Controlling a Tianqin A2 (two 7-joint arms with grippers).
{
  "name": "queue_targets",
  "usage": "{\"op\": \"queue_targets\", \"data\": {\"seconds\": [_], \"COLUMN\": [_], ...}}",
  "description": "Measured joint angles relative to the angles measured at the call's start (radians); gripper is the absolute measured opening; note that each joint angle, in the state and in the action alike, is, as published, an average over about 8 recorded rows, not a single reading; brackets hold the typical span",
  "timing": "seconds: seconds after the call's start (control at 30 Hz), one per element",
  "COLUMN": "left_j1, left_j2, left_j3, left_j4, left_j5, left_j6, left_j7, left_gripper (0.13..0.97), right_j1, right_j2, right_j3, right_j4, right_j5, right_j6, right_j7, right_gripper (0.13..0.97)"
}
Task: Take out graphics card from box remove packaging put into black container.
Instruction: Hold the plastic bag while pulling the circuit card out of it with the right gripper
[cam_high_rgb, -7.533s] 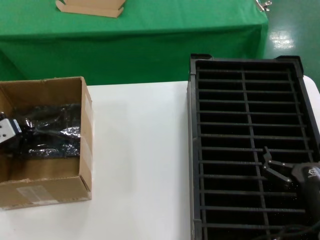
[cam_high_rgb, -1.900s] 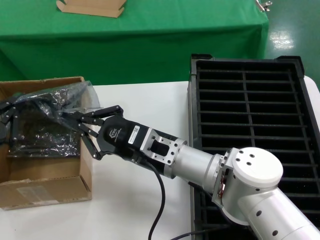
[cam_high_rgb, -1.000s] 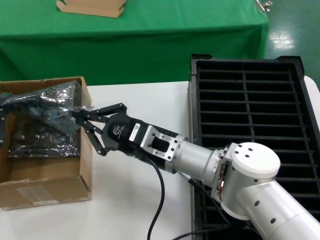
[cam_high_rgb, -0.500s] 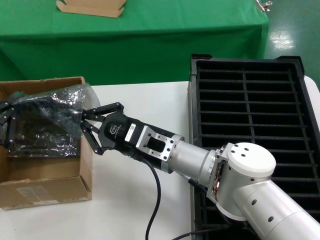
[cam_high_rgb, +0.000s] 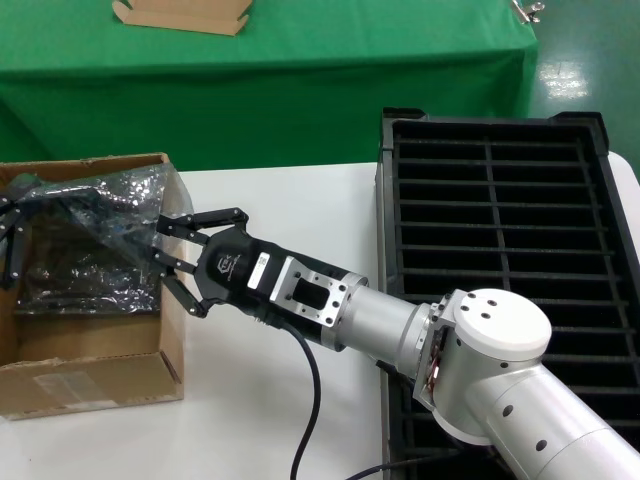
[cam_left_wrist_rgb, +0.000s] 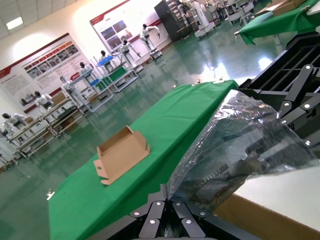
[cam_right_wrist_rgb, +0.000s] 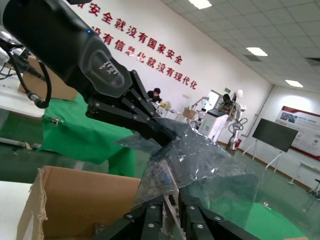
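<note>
Right gripper (cam_high_rgb: 162, 252): reaching across from the right to the box's right wall, fingers opening at the near right edge of the packaging (cam_high_rgb: 95, 232).
Left gripper (cam_high_rgb: 12, 240): sitting at the far left, over the box's left side, fingers pinching the packaging's left edge.
Packaging: hanging stretched between the two grippers, above the box's open top, crinkling and shining.
Graphics card (cam_high_rgb: 70, 265): showing only as a dark board inside the packaging, partly lifted over the box; bracket and ports too hidden to tell.
Box (cam_high_rgb: 95, 375): standing on the white table (cam_high_rgb: 280, 400) at the near left, pale label facing near.
Black container (cam_high_rgb: 500, 260): lying on the right of the table, well apart from the box.
Tan tray (cam_high_rgb: 180, 14): resting far off on the green table (cam_high_rgb: 330, 60).
</note>
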Motion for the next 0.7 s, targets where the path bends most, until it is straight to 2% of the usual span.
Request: {"op": "queue_targets", "data": {"seconds": [0.3, 0.43, 0.7], "left_j1": [-0.005, -0.006, 0.000], "left_j2": [0.000, 0.002, 0.002], "left_j3": [0.001, 0.003, 0.007], "left_j4": [-0.003, -0.007, -0.019], "left_j5": [-0.004, -0.010, -0.018], "left_j6": [0.001, 0.008, 0.021], "left_j7": [0.003, 0.009, 0.016], "left_gripper": [0.139, 0.139, 0.139], "right_j1": [-0.008, -0.009, -0.010], "right_j2": [0.000, 0.000, 0.000], "right_j3": [-0.003, 0.001, 0.009], "right_j4": [0.010, 0.011, 0.010], "right_j5": [-0.010, -0.015, -0.017], "right_j6": [-0.002, -0.003, -0.006], "right_j7": [0.006, 0.006, 0.003], "right_gripper": [0.289, 0.289, 0.447]}}
